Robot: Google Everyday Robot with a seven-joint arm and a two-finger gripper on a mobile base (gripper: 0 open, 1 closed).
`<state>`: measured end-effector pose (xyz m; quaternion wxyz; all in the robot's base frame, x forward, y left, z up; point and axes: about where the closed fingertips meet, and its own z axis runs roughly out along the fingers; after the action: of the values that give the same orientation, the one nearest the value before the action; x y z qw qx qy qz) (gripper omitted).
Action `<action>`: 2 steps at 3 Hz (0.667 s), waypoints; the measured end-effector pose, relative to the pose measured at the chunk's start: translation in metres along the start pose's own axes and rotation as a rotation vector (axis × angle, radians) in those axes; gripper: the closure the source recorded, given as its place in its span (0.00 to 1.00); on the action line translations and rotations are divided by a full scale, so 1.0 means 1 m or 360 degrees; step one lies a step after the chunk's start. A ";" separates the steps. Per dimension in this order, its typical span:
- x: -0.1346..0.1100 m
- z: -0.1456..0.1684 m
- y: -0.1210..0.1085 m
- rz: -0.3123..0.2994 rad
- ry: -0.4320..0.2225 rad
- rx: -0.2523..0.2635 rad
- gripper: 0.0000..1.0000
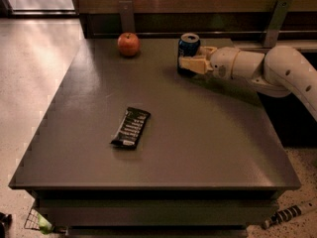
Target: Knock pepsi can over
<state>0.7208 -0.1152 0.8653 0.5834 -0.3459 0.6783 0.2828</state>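
Note:
The pepsi can (188, 44) is dark blue with a silver top and stands upright near the back edge of the dark table (198, 143), right of centre. My gripper (194, 62) reaches in from the right on the white arm (277, 71). It sits low against the can's front right side and covers the can's lower part. The can is not tilted.
A red apple (129, 43) sits at the back, left of the can. A flat black candy bar wrapper (131, 127) lies in the middle left of the table. A wall rail with two metal brackets (274, 15) runs just behind the can.

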 end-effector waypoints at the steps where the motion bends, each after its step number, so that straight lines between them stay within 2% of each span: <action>1: 0.000 0.002 0.001 0.0000 0.0000 -0.0006 1.00; 2: -0.006 0.002 -0.001 -0.0029 0.0076 -0.0013 1.00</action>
<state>0.7231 -0.1130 0.8705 0.5682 -0.3611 0.6877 0.2719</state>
